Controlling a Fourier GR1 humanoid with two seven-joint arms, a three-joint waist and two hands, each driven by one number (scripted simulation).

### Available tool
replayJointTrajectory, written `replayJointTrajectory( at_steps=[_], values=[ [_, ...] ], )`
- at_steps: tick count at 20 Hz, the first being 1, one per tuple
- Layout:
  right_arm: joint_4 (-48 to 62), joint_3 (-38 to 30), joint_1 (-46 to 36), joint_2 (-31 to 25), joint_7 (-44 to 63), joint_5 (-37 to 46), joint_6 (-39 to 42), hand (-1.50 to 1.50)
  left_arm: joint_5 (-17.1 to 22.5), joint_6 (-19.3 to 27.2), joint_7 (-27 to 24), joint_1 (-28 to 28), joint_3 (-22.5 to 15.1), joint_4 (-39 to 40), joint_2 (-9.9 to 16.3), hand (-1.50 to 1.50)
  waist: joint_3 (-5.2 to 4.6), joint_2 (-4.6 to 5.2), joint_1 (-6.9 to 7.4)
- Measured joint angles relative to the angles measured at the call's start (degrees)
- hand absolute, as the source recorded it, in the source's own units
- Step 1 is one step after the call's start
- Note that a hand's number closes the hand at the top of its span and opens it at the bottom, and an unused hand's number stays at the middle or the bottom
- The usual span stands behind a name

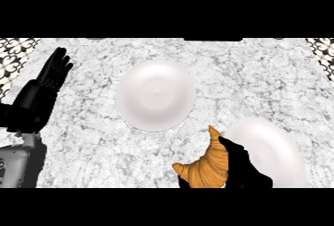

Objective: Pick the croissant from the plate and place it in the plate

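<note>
A golden-brown croissant point(209, 165) stands tilted at the lower middle, held off the counter just left of the near white plate point(274, 150). My right hand point(244, 170) is curled round the croissant's right side, and hides part of it. A second white plate point(155, 95) lies bare at the centre of the marble counter, up and left of the croissant. My left hand point(49, 81) rests open at the left edge, fingers pointing up, far from both plates.
The counter point(261, 75) is white-grey marble. Patterned black-and-white tile strips show at the top left corner point(16, 55) and top right corner point(323, 48).
</note>
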Motion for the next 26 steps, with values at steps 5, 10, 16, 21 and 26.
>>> replayJointTrajectory(
  at_steps=[5, 10, 16, 21, 26],
  values=[
    [7.01, -3.53, -13.32, 2.99, 1.73, -7.01, 0.55, 1.5, -0.01, -0.37, 0.53, -0.62, -0.46, -0.45, -0.14, 0.0, 0.01, 0.26, 0.94],
    [16.33, -8.78, -25.56, 3.89, 2.44, -15.66, -1.03, 1.5, -0.16, -0.46, 0.35, -1.57, -0.85, 0.16, -0.57, 0.0, 0.04, 0.46, 1.78],
    [29.65, -14.32, -36.7, 4.18, 1.88, -24.46, -5.45, 1.5, -0.37, -0.35, 0.66, -2.73, -1.42, 0.84, -1.27, 0.0, 0.06, 0.68, 2.59],
    [43.55, -17.86, -43.46, 4.27, 0.25, -29.23, -9.92, 1.5, -0.04, -1.13, 0.24, -3.21, -1.14, 1.35, -0.85, 0.0, 0.06, 0.85, 3.21],
    [57.66, -20.69, -50.52, 4.34, -2.03, -34.57, -14.06, 1.5, -0.32, -1.09, 0.65, -4.49, -1.4, 1.65, -0.97, 0.0, 0.07, 1.06, 3.87]
  ],
)
